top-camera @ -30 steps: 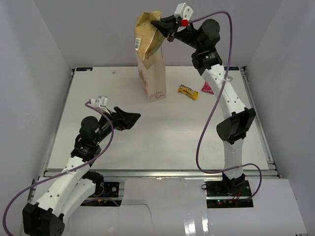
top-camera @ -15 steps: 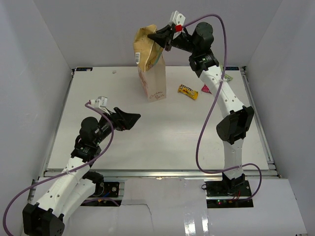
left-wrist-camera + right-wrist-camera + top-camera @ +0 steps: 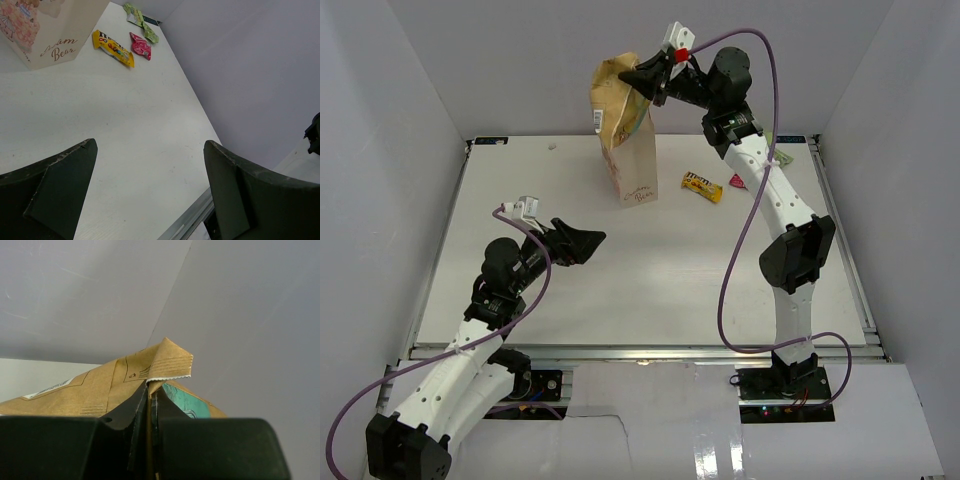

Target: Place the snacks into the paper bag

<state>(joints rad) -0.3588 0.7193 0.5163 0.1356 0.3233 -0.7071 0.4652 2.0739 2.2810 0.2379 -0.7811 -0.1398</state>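
Top external view: the right claw (image 3: 645,75) is clamping the top edge of the tan chip bag (image 3: 611,95) in the upper middle of the frame. The chip bag is hanging over the open mouth of the upright paper bag (image 3: 636,172), and its lower end is overlapping the bag's top. How far in it reaches cannot be told. The yellow packet (image 3: 702,186) and the pink packet (image 3: 740,181) are lying on the worktop (image 3: 650,290) just right of the paper bag. The left claw (image 3: 582,240) is hovering at centre left, well apart from all snacks.

Left wrist view: the left claw (image 3: 150,150) is standing wide apart with nothing between its fingers (image 3: 65,185). The paper bag (image 3: 35,35) is sitting at upper left. The yellow packet (image 3: 113,48), pink packet (image 3: 141,45) and light green packets (image 3: 140,17) are lying beyond it.

Right wrist view: the right claw (image 3: 150,390) is pinching together on the chip bag (image 3: 170,362) at its crimped seam.
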